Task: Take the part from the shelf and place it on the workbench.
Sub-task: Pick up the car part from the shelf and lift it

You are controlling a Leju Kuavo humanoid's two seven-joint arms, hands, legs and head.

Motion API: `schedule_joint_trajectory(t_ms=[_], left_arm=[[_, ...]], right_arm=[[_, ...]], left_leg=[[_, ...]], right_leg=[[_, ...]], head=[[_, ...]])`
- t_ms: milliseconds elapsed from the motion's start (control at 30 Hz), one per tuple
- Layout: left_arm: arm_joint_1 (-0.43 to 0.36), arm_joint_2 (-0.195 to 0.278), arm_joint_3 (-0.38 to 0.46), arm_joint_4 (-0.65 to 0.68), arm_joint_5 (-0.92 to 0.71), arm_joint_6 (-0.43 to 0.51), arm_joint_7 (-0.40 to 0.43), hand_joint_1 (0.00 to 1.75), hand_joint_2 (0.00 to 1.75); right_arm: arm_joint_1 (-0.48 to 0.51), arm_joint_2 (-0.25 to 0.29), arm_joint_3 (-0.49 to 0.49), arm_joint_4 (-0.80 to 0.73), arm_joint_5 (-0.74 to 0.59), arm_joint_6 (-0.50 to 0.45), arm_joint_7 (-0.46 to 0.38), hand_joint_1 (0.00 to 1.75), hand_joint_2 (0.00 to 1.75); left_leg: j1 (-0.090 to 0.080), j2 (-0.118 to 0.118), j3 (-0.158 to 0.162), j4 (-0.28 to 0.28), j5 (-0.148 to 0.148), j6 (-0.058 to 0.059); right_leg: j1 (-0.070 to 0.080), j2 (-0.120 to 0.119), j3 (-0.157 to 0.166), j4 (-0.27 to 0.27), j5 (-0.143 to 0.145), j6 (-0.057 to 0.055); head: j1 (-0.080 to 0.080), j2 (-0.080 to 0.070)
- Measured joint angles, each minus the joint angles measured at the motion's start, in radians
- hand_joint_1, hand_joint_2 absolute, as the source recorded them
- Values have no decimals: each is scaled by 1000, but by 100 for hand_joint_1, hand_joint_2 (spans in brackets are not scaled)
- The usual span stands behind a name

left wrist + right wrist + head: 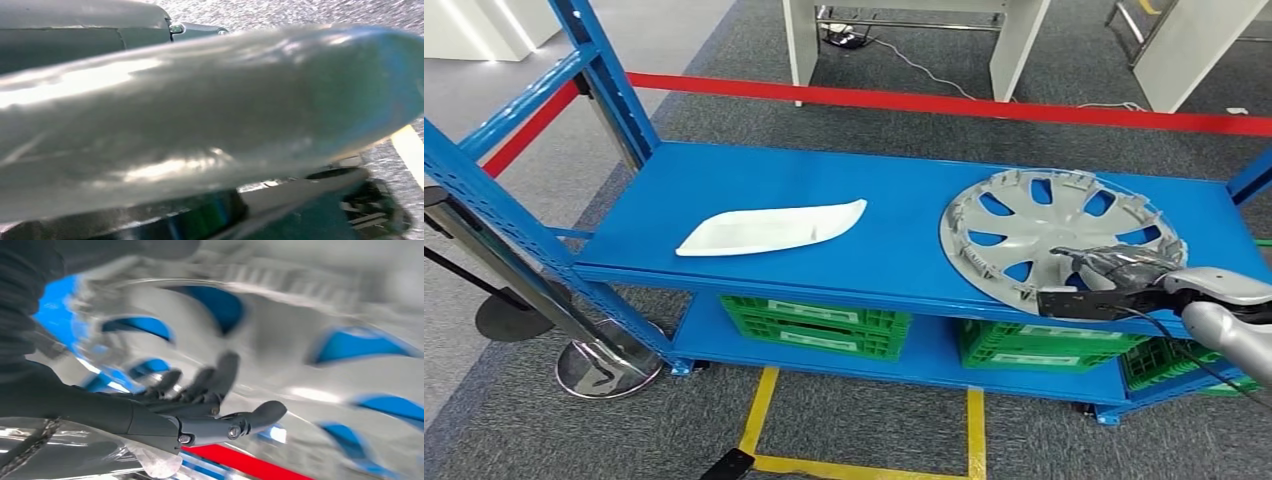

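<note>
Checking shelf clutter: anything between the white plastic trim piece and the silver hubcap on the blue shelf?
Nothing. In the head view, bare blue shelf top separates the white plastic trim piece from the silver spoked hubcap.

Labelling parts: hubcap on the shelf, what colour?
Silver-grey hubcap, blue shelf showing through its openings; clearest in head view.

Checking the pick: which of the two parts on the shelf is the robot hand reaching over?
The hubcap, the round silver spoked one; the right robot hand is over its near rim. The white trim piece lies apart, untouched.
</note>
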Motion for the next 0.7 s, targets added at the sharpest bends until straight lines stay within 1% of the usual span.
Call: schedule_joint_trajectory(t_ms=[33,67,100,133,167,200,233,267,300,333,367,433,467,500,533,600,633,667,700], left_arm=[[-1,-1,0,0,0,0,0,0,0],[-2,-1,0,0,0,0,0,0,0],[-1,-2,1,0,0,0,0,0,0],[1,-2,1,0,-1,-1,0,0,0],[2,-2,1,0,-1,-1,0,0,0],[2,-2,1,0,-1,-1,0,0,0],[2,-3,1,0,-2,-1,0,0,0],[1,-3,1,0,-2,-1,0,0,0],[0,-4,1,0,-2,-1,0,0,0],[0,-4,1,0,-2,-1,0,0,0],[0,-4,1,0,-3,-1,0,0,0],[1,-4,1,0,-4,-2,0,0,0],[0,-4,1,0,-4,-2,0,0,0],[0,-3,1,0,-5,-2,0,0,0],[-1,-3,1,0,-6,-2,0,0,0],[0,-3,1,0,-8,-2,0,0,0],[1,-3,1,0,-10,-2,0,0,0],[2,-3,2,0,-12,-2,0,0,0],[2,-3,2,0,-14,-2,0,0,0]], right_arm=[[5,3,-6,2,8,-6,-2,0,175],[10,5,-11,2,16,-8,-3,0,175],[16,6,-16,3,24,-7,-2,0,175],[22,7,-22,3,30,-4,-2,0,175],[27,8,-26,3,34,-2,-3,0,175],[29,9,-31,3,36,0,-3,0,175],[30,10,-37,3,37,3,-4,0,175],[29,11,-42,3,39,7,-4,0,175],[28,12,-47,3,41,14,-5,0,175],[28,12,-50,2,44,23,-5,0,175],[29,13,-52,2,48,34,-4,0,175],[32,14,-55,2,52,50,-5,0,175],[33,14,-56,2,54,55,-5,0,175],[33,14,-57,2,55,58,-5,0,175],[35,16,-58,2,57,60,-5,0,175],[44,21,-58,6,66,60,-6,0,175],[53,26,-58,10,74,57,-7,0,175],[62,31,-57,16,83,53,-9,0,175],[69,38,-57,22,91,46,-11,0,175]], left_leg=[[1,0,1,-3,2,3],[2,-1,1,-3,2,5],[2,-2,1,-3,2,6],[2,-3,1,-2,1,6],[2,-3,1,-1,1,6],[2,-4,2,0,0,4],[2,-4,3,1,-2,1],[1,-4,4,3,-5,-3],[-1,-4,3,6,-7,-7],[-2,-4,2,8,-8,-12],[-4,-4,0,9,-8,-17],[-2,-4,-1,12,-10,-25],[-2,-4,-6,23,-20,-30],[-1,-3,-18,53,-39,-35],[0,-3,-40,103,-67,-40],[2,-2,-103,238,-125,-46],[2,-2,-126,286,-137,-46],[2,-2,-134,301,-131,-46],[2,-2,-123,273,-104,-43]], right_leg=[[-1,0,-26,52,-29,3],[-2,0,-57,119,-60,6],[-2,0,-88,182,-83,8],[-3,0,-107,221,-90,10],[-4,-1,-110,223,-79,11],[-5,-1,-93,185,-50,12],[-7,-1,-60,118,-13,12],[-6,-2,-21,49,12,11],[-5,-1,9,-4,27,8],[-4,0,27,-35,31,3],[-2,1,33,-44,26,-2],[-2,1,32,-46,28,-14],[-4,0,33,-48,28,-20],[-6,-1,35,-49,29,-27],[-7,-2,36,-51,29,-31],[-6,-3,36,-50,28,-36],[-6,-3,37,-50,28,-36],[-5,-2,38,-50,28,-37],[-5,-2,39,-50,27,-36]], head=[[1,0],[2,0],[2,0],[2,0],[2,0],[2,0],[2,0],[2,0],[2,0],[2,0],[2,0],[2,0],[1,0],[0,0],[-1,0],[-3,0],[-2,0],[-2,0],[-3,0]])
